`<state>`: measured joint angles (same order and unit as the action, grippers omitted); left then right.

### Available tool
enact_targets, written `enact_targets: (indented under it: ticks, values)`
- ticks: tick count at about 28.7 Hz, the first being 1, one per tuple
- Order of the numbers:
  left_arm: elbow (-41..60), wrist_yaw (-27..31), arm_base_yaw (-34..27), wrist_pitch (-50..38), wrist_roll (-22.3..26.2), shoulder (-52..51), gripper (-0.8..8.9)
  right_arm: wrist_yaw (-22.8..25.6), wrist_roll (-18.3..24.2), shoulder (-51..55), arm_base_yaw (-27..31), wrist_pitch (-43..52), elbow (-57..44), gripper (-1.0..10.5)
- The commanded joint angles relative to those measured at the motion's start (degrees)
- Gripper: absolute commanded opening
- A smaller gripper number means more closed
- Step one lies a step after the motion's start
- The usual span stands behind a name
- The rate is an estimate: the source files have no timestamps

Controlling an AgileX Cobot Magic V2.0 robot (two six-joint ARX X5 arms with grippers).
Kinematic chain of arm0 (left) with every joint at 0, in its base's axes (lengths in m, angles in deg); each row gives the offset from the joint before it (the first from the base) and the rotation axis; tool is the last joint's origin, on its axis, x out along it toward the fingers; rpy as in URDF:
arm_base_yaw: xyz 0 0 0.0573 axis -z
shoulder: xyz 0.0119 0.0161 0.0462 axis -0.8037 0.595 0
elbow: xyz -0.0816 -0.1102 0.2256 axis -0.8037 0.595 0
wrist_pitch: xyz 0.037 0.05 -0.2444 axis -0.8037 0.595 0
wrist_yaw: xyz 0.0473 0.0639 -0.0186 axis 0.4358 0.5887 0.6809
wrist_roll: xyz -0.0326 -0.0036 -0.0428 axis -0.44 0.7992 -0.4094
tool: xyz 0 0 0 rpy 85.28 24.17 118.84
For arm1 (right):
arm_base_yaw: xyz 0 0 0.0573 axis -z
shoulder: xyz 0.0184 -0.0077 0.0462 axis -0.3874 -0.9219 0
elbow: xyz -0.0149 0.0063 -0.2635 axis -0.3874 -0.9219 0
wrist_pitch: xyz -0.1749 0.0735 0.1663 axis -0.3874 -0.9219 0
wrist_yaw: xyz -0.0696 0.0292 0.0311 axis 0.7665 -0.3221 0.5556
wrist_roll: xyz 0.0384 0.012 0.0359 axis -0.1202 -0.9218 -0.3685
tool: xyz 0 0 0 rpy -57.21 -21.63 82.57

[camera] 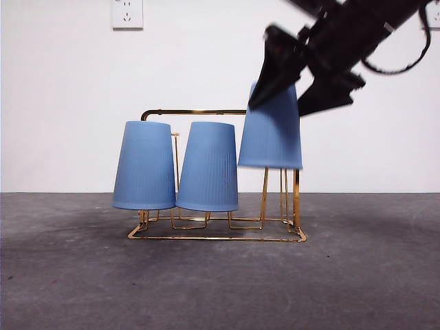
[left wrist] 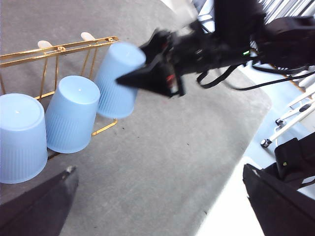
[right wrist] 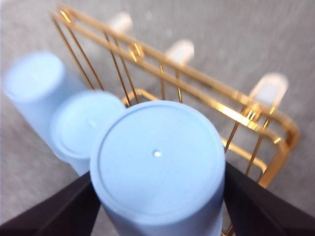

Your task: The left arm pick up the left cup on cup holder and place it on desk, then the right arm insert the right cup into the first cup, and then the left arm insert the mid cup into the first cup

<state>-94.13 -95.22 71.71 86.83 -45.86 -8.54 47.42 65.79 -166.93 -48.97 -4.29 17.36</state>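
Three blue cups stand upside down at a gold wire cup holder (camera: pixel 216 238) on the grey desk (camera: pixel 357 275). The left cup (camera: pixel 144 165) and mid cup (camera: pixel 208 167) rest low on their pegs. Higher and slightly tilted hangs the right cup (camera: pixel 270 141), with my right gripper (camera: pixel 278 106) shut on it from above. In the right wrist view this cup (right wrist: pixel 157 157) fills the space between the jaws of the right gripper (right wrist: pixel 157 187). My left gripper (left wrist: pixel 157 172) is open and holds nothing, away from the holder (left wrist: pixel 64 46) on the desk's near side.
A white wall with a socket (camera: pixel 127 12) stands behind the holder. Bare grey desk lies in front of and beside it. In the left wrist view the desk's edge (left wrist: pixel 231 162) runs close to metal stand legs (left wrist: pixel 290 123) on the floor.
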Motion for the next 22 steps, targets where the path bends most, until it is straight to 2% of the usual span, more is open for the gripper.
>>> enact_targets:
  ticks: [1,7,9,12,18,22]
  values:
    - [-1.18,-0.44,0.28,-0.42,0.61,0.2,5.31,-0.17,-0.81,3.08,-0.33,-0.39,0.92,2.6]
    - [-1.18,-0.44,0.28,-0.42,0.61,0.22,5.31,-1.16,-2.32,15.93,-0.66,-5.16,0.94,2.6]
    - [-1.18,-0.44,0.28,-0.42,0.61,0.22,5.31,-3.32,-3.52,20.63,-1.86,-8.22,0.94,2.6]
    - [-1.18,-0.44,0.28,-0.42,0.61,0.2,5.31,-4.04,-4.57,24.3,-3.91,-12.11,0.94,2.6]
    - [-1.18,-0.44,0.28,-0.37,0.61,0.2,5.31,-4.63,-5.75,27.95,-11.13,-23.63,0.87,2.6]
    - [-1.18,-0.44,0.28,-0.35,0.61,0.2,5.31,-1.51,-7.39,27.54,-17.42,-26.32,-1.25,2.6]
